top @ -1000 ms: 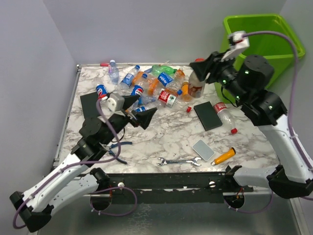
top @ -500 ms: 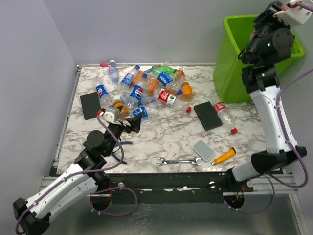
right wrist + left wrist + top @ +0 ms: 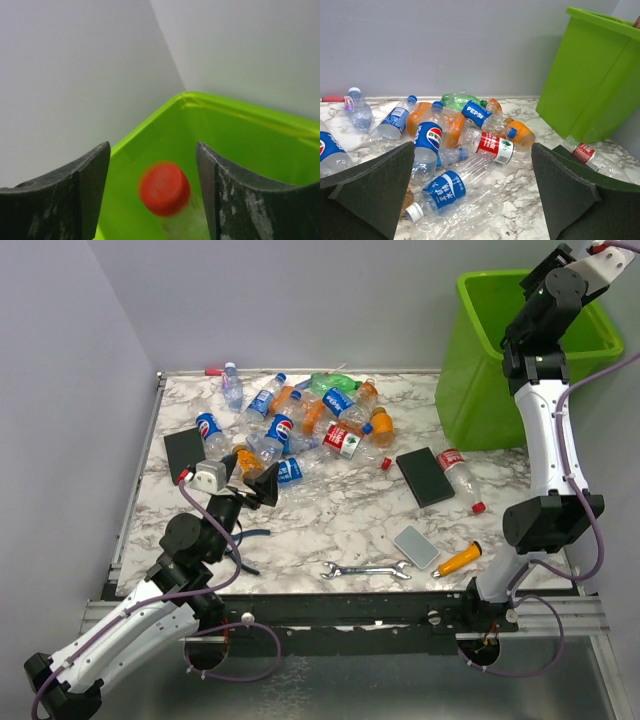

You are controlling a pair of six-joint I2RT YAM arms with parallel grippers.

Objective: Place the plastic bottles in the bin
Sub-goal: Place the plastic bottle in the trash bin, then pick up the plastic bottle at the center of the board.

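Over the last second the right arm has swung a bottle up from the table's far right and now reaches high over the green bin (image 3: 475,390), which stands off the table's far right corner. The right gripper (image 3: 151,150) has just let go: its fingers stand apart, and a bottle (image 3: 165,189) with a red cap, blurred by motion, is dropping between them into the bin's green interior. That looks like one bottle delivered, with most of the job left. A pile of bottles (image 3: 300,425), clear, orange and green, lies across the far middle of the marble table (image 3: 340,525), and a lone bottle (image 3: 455,472) with a red label lies to the right, just beside a black slab (image 3: 424,476). The left arm stays low at the near left, stretched toward the pile's near edge. The left gripper (image 3: 472,150) is spread fully wide and holds nothing; a clear bottle with a blue label (image 3: 445,187) lies just ahead, between its fingers.
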